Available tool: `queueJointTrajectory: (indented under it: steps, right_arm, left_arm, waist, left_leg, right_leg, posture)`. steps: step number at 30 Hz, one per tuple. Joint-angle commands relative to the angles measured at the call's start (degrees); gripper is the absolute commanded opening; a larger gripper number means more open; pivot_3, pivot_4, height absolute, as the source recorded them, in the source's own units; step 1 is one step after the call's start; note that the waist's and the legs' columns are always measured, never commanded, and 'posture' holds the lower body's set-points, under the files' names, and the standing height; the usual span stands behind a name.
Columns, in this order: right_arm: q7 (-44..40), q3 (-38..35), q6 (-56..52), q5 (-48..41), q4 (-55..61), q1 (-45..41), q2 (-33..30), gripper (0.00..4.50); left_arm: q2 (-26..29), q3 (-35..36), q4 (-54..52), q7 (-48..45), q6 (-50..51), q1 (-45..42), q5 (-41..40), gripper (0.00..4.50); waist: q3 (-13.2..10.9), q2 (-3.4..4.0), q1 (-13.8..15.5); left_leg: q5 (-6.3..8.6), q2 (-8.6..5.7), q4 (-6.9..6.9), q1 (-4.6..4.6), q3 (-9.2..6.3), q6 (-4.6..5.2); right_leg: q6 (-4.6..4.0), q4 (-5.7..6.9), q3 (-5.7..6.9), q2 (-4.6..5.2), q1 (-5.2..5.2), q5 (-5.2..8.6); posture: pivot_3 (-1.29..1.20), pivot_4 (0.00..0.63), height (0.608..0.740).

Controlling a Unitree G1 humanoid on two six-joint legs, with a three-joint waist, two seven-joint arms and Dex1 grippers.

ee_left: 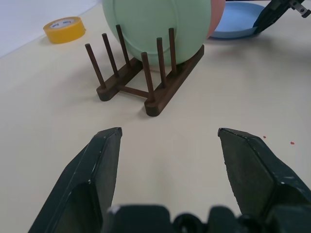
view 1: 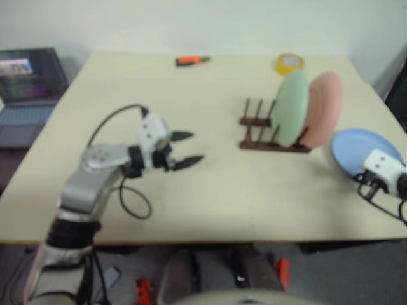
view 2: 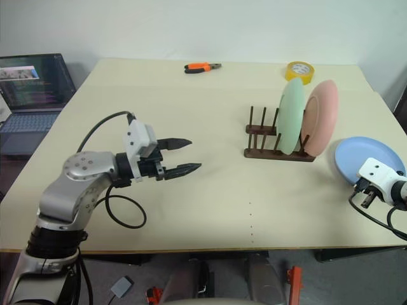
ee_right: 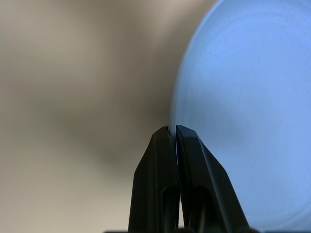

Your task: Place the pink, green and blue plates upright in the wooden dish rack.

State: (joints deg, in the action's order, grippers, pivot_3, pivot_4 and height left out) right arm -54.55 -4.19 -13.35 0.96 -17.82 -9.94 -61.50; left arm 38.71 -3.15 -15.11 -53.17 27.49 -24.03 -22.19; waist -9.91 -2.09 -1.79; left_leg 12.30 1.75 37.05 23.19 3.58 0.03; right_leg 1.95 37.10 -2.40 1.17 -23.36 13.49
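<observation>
1. Right gripper [ee_right: 176, 133] has its black fingers pinched tight on the rim of the round light-blue plate [view 2: 362, 159], beside the dark wooden dish rack [view 2: 273, 149];
2. Mint-green plate [view 2: 291, 117] and pale-pink plate [view 2: 320, 114] stand upright in that rack;
3. Left gripper [view 2: 184, 155] hovers wide apart, empty, over the beige table [view 2: 210, 197].

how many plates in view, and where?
3. The green plate and pink plate stand upright in the wooden dish rack; the blue plate is beside it, rim pinched in the right gripper jaws.
</observation>
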Motion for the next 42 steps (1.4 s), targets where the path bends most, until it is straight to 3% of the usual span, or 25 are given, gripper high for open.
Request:
queueJointTrajectory:
  steps: [1, 14, 26, 31, 36, 42]
  right_arm:
    - [0.5, -1.8, -1.7, -0.3, 1.1, 0.0, -1.0, 0.04]
    - [1.9, -14.6, -9.8, -4.5, 8.7, 3.5, -3.6, 0.04]
    - [2.7, -27.8, -17.2, -12.5, 16.5, -1.9, -4.9, 0.04]
    - [3.6, -30.9, -23.1, -24.1, 24.3, -12.9, -2.9, 0.04]
    - [5.9, -29.2, -27.8, -37.3, 30.3, -26.6, 1.2, 0.04]
    - [14.6, -25.1, -32.5, -50.1, 35.7, -37.0, 12.6, 0.04]
  left_arm:
    - [-0.2, 0.6, -2.6, -0.2, -0.2, -1.2, -1.0, 3.5]
    - [-1.9, -1.6, -1.0, -2.6, -1.4, -5.7, -0.8, 3.5]
    - [-4.0, -3.2, 2.6, -3.9, -3.6, -7.7, 0.3, 3.5]
    - [-4.2, -3.2, 3.6, -4.3, -4.4, -8.1, 0.4, 3.5]
    - [-3.8, -2.6, 3.9, -4.5, -4.7, -8.0, 0.3, 3.5]
    - [-3.4, -1.8, 3.0, -3.7, -4.5, -6.6, 0.2, 3.5]
  waist:
    - [0.0, 0.0, 0.0]
    - [0.0, 0.03, 0.0]
    - [0.0, 0.04, 0.0]
    - [-0.1, 0.18, -0.3]
    - [-0.1, 0.16, -0.2]
    - [-0.1, 0.15, 0.0]
  left_leg:
    - [0.0, 0.0, 0.0, -0.01, 0.0, 0.0]
    - [0.0, -0.01, -0.05, -0.06, 0.02, 0.0]
    - [0.0, -0.01, -0.07, -0.06, 0.03, 0.0]
    - [0.01, -0.01, -0.08, -0.07, 0.06, 0.0]
    - [0.01, 0.04, -0.13, -0.06, -0.02, -0.01]
    - [0.02, 0.04, -0.13, 0.17, -0.05, 0.01]
  right_leg:
    - [0.0, 0.0, 0.0, 0.0, 0.0, 0.0]
    - [0.04, 0.0, -0.01, 0.0, 0.01, -0.01]
    - [0.02, -0.03, -0.03, -0.01, 0.01, 0.0]
    - [0.03, -0.02, -0.09, -0.01, -0.01, -0.01]
    - [0.03, -0.04, 0.01, -0.04, 0.0, -0.01]
    - [0.06, -0.12, 0.01, 0.04, -0.11, -0.03]
  posture:
    - [0.0, 0.15, 0.74]
    - [0.0, 0.15, 0.74]
    - [0.0, 0.15, 0.74]
    - [0.0, 0.15, 0.74]
    - [0.0, 0.15, 0.74]
    - [0.0, 0.15, 0.74]
